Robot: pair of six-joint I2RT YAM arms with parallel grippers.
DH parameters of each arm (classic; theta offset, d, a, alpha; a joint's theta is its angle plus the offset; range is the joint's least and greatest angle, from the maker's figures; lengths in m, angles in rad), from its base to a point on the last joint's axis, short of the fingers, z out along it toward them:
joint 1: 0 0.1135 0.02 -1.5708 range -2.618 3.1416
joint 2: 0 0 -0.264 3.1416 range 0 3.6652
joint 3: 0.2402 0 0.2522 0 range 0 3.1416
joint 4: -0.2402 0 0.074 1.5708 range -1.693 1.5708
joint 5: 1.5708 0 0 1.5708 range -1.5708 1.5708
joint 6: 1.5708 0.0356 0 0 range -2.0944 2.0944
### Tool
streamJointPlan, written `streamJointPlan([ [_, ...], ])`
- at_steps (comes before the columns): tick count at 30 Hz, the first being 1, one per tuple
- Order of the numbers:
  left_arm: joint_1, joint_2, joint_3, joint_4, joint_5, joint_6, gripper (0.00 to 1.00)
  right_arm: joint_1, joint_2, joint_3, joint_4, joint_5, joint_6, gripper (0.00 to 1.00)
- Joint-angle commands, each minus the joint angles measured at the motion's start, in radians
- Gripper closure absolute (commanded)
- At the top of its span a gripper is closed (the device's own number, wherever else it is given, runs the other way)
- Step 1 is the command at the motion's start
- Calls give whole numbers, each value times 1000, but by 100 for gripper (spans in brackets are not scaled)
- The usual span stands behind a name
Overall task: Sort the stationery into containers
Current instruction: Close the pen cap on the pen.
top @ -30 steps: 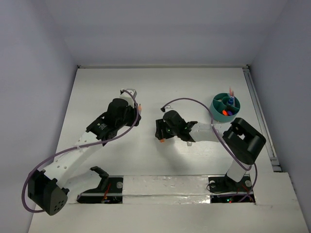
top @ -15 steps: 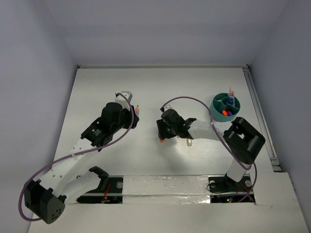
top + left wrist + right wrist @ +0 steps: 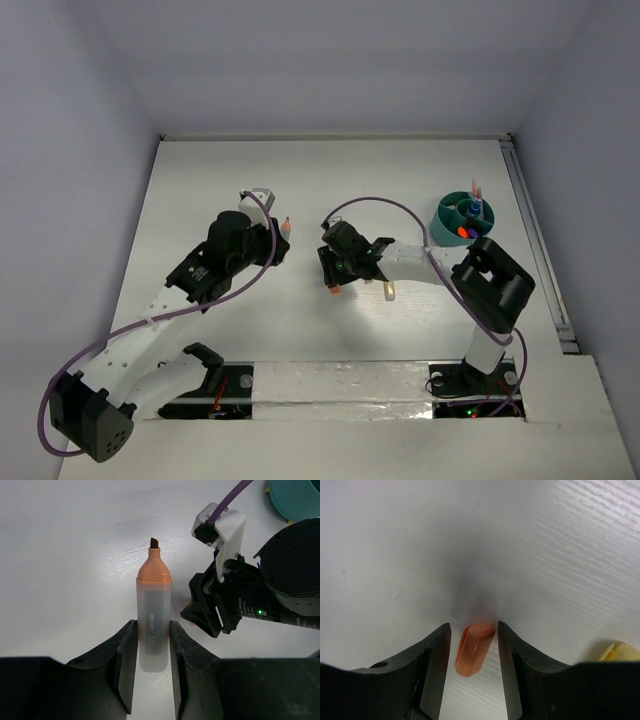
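Spreading under everything, the white bench carries 2 arms that reach toward its middle. The round teal organiser stands at the far right of the bench, well apart from both jaws, with several pens upright in its compartments.

The left gripper has its jaws clamped on the lower barrel of the orange highlighter. The highlighter's bare dark tip points away from the wrist, toward the back of the bench.

The right gripper is low over the bench, jaws apart. They straddle the small orange stub, which lies on the bench between the 2 fingers with a thin gap showing on either side.
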Motion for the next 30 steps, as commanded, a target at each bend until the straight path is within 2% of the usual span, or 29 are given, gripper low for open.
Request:
streamJointPlan([
  [1, 5, -29, -13, 44, 43, 14, 100, 12, 30, 39, -42, 4, -12, 52],
  [8, 5, -43, -13, 47, 53, 18, 100, 12, 59, 88, -127, 45, -27, 53],
  [13, 5, -51, -13, 47, 57, 19, 100, 12, 76, 128, -192, 68, -50, 60],
  [19, 5, -59, -14, 47, 58, 21, 100, 12, 78, 145, -247, 76, -53, 61],
  [26, 5, -60, -14, 47, 63, 22, 100, 12, 27, 125, -229, 94, -44, 100],
  [30, 5, -60, -14, 51, 76, 18, 100, 12, -45, 97, -146, 85, -35, 100],
])
